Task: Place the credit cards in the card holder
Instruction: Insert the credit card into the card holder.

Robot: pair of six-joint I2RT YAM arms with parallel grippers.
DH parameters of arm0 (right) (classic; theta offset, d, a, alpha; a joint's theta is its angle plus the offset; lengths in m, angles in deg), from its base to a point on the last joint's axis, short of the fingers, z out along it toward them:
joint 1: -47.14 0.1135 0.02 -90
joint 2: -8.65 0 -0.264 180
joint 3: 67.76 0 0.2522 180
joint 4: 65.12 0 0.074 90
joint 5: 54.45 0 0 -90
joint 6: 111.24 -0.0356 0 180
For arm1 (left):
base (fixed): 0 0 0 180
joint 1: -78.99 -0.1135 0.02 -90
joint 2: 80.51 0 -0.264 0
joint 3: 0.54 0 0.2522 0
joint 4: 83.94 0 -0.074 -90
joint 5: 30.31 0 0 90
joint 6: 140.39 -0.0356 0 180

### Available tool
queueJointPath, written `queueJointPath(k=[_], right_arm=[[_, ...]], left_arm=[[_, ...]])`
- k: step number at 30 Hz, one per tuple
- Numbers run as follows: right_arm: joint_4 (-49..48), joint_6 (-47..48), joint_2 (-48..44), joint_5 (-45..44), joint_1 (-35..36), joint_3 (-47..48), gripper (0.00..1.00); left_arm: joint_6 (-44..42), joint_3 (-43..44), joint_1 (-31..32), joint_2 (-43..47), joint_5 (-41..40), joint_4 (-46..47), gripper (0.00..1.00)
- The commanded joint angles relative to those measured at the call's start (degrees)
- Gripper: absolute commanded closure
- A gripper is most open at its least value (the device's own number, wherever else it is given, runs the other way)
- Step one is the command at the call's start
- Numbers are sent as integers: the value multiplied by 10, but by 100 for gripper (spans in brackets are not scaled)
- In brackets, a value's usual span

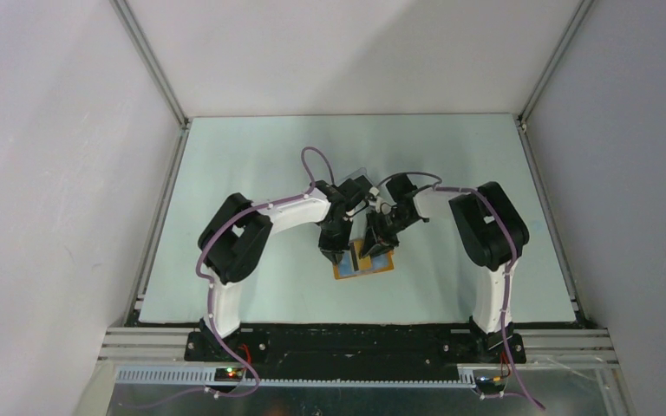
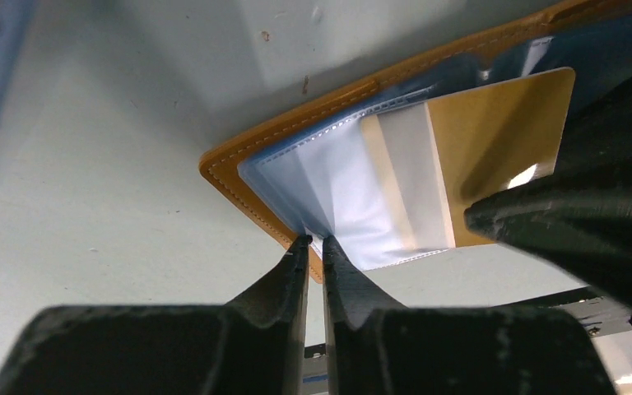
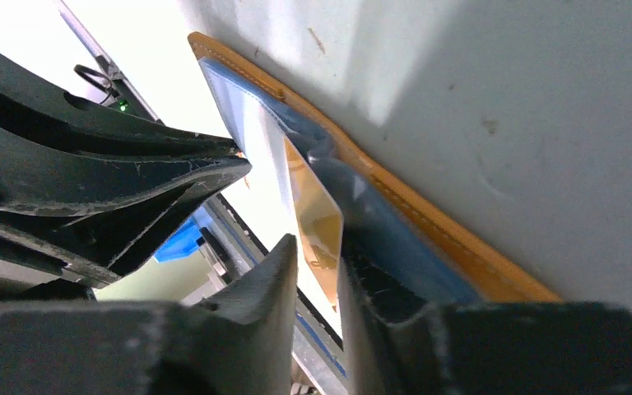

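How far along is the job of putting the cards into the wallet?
Done: the wallet lies open on the table. In hand: the left gripper pinches the edge of a clear sleeve, and the right gripper is opening around a gold card whose end seems to enter that sleeve. Left: pushing this card fully in. No other cards show, so I cannot tell how many remain.
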Motion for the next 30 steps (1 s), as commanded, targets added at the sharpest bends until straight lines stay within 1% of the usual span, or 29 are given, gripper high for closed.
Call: queueJointPath(k=[1, 2, 6, 10, 13, 17, 23, 30], right_arm=[[-26, 10, -5, -137, 17, -9, 67], [-19, 8, -10, -146, 18, -8, 62], [-2, 0, -27, -160, 22, -9, 52], [16, -2, -40, -185, 29, -7, 45], [32, -5, -44, -210, 33, -5, 42], [42, 3, -47, -232, 45, 0, 34], [33, 27, -37, -205, 64, 5, 32], [8, 47, -36, -111, 69, 6, 30]], left_arm=[[-13, 3, 2, -25, -32, 12, 85], [-13, 3, 2, -26, -32, 12, 85], [-12, 3, 1, -25, -33, 11, 86], [-10, 0, 1, -20, -38, 10, 86], [-9, -1, 1, -16, -40, 11, 86], [-7, -3, -3, -17, -34, 12, 87], [-11, 0, -11, -21, -27, 13, 90], [-11, -2, -18, -14, -27, 15, 91]])
